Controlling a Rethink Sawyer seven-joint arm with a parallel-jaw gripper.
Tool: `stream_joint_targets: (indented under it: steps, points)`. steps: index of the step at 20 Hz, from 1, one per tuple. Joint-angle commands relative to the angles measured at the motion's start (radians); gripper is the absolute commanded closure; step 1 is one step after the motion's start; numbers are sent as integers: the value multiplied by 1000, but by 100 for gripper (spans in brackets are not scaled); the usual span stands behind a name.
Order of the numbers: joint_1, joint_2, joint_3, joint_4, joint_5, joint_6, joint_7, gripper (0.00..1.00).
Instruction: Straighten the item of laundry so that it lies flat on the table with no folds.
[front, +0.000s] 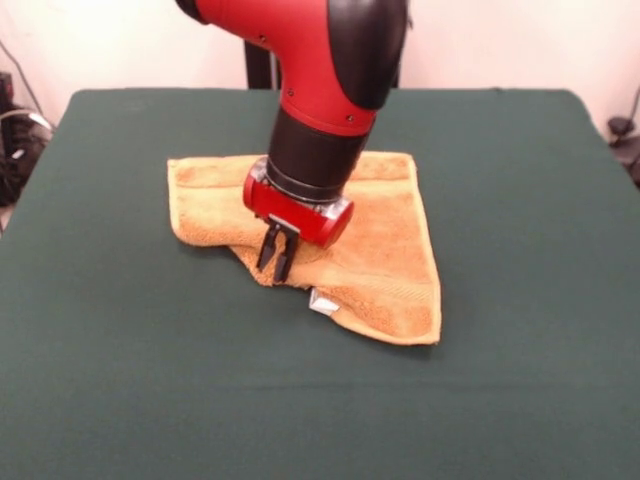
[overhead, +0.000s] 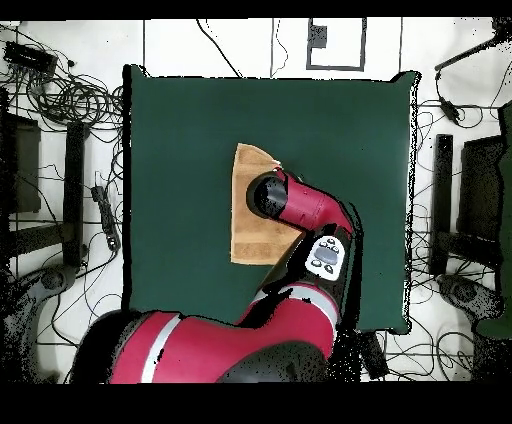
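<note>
Towel (front: 385, 255): lay on the table (front: 520, 400), near the middle, a bit toward the far side in the front view.
Towel shape: not flat; lower left part folded in, so the near edge ran slanted down to a corner at the right.
Tag (front: 324, 301): sat at the slanted near edge, just right of the gripper tips.
Gripper (front: 277, 258): stood over the folded left part, tips down at the towel's near edge.
Arm (front: 320, 90): came down from above, covering the towel's middle.
Overhead view: towel (overhead: 250, 235) lay left of the arm (overhead: 300, 205), partly under it.
Table front: bare, nearer than the towel.
</note>
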Motion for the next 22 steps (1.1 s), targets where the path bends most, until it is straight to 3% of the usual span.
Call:
stream_joint_targets:
  steps: [1,10,22]
  points:
    - [40,57,22,34,9,-153,230,100]
    - [17,37,61,52,47,-109,234,100]
    - [58,33,-1,34,55,-64,241,100]
